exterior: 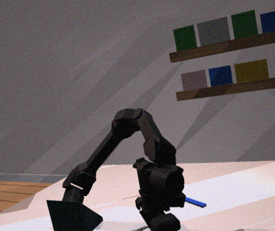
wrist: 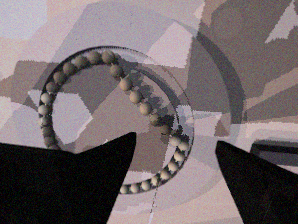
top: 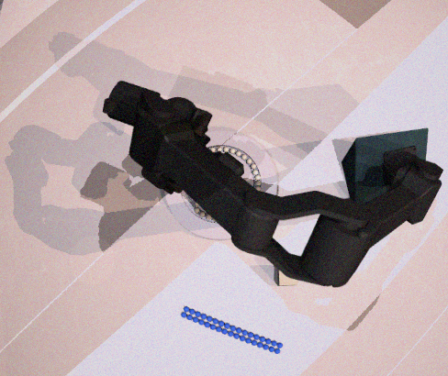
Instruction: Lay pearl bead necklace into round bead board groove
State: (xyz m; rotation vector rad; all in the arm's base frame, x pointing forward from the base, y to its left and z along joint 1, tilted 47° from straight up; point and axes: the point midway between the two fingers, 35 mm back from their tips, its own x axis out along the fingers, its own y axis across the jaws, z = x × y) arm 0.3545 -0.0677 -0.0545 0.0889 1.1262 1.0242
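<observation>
Pearl bead necklace [wrist: 136, 97] lies on the round bead board [wrist: 220, 75], most beads curving along its groove, one stretch cutting inside the ring. Above it the gripper [wrist: 175, 165] hangs with jaws wide, holding nothing. Release looks done; next comes nudging the stray stretch outward, or lifting clear. A blue bead strand [top: 231, 330] lies well apart.

The round bead board [top: 267, 158] lies on the tabletop [top: 386, 69] near its middle, with the pearl bead necklace [wrist: 135, 96] lying on it, partly along its groove. The end effector [wrist: 175, 165] hangs above the board, its fingers apart over the necklace's near right part. A second strand of beads [top: 230, 330] lies well apart on the tabletop.
</observation>
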